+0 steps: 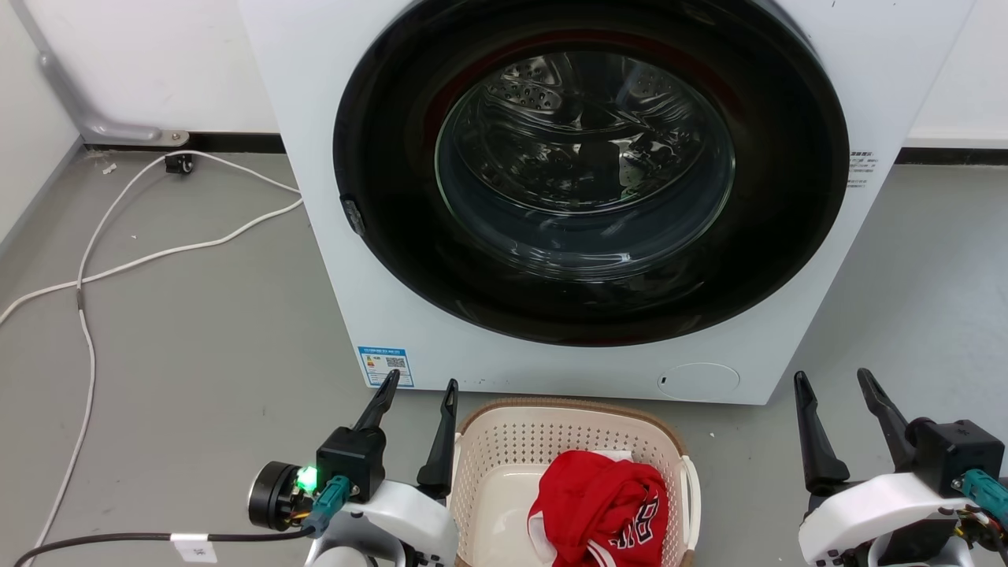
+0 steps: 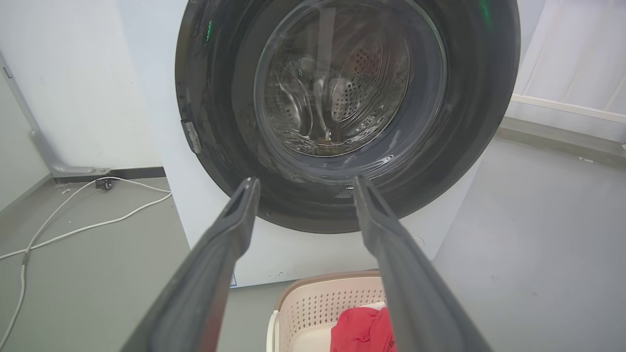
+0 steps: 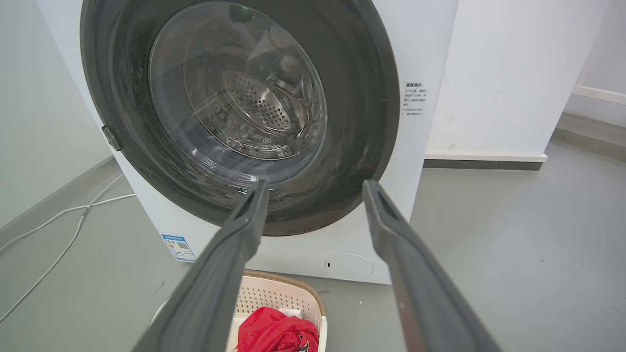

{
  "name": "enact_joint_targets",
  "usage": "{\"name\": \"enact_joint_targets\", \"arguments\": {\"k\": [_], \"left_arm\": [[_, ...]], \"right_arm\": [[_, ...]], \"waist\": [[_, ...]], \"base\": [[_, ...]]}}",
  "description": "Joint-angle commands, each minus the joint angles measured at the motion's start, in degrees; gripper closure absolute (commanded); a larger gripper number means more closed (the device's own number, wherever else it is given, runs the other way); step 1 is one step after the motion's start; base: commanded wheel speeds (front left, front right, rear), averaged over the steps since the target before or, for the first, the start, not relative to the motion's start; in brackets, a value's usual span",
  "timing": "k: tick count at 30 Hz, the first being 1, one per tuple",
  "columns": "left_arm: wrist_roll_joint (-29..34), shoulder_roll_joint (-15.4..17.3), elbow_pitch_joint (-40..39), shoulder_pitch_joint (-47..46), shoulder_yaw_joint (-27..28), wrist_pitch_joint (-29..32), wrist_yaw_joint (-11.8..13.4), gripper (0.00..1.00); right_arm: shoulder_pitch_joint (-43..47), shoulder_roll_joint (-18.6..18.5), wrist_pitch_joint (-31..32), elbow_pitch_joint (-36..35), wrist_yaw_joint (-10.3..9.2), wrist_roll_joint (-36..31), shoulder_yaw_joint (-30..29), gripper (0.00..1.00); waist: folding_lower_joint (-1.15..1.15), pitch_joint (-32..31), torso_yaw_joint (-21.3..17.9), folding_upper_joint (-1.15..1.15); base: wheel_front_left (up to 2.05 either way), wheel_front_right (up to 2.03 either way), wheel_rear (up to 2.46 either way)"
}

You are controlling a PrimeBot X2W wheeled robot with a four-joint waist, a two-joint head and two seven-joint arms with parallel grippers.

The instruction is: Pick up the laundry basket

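Note:
The laundry basket [image 1: 504, 441], cream with perforated sides and a brown rim, stands on the floor at the bottom centre of the head view, just in front of the washing machine. A red garment [image 1: 602, 504] lies inside it. My left gripper [image 1: 421, 380] is open, just left of the basket's left rim. My right gripper [image 1: 833, 376] is open, well to the right of the basket. Both hold nothing. The basket [image 2: 313, 300] shows low between the left fingers, and the basket [image 3: 283, 296] also sits low in the right wrist view.
A white washing machine [image 1: 441, 331] with a shut round dark door [image 1: 591, 165] stands directly behind the basket. White cables [image 1: 87, 268] trail over the grey floor at left. A white wall and dark skirting run behind.

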Motion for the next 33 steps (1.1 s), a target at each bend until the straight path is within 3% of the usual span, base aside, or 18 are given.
{"name": "enact_joint_targets", "arguments": {"k": [1, 33], "left_arm": [[1.2, -0.1, 0.2, -0.7, -0.2, -0.5, 0.2, 0.0], [1.2, -0.3, 1.4, -1.4, 0.4, -0.9, 0.8, 0.0]], "right_arm": [[0.4, 0.2, -0.5, -0.2, -0.02, -0.9, 0.0, 0.0], [0.5, 0.2, -1.3, 0.9, -0.01, 0.2, -0.4, 0.0]], "waist": [[0.0, 0.0, 0.0, 0.0], [0.0, 0.8, 0.1, 0.0]], "base": [[0.0, 0.0, 0.0], [0.0, 0.0, 0.0]]}}
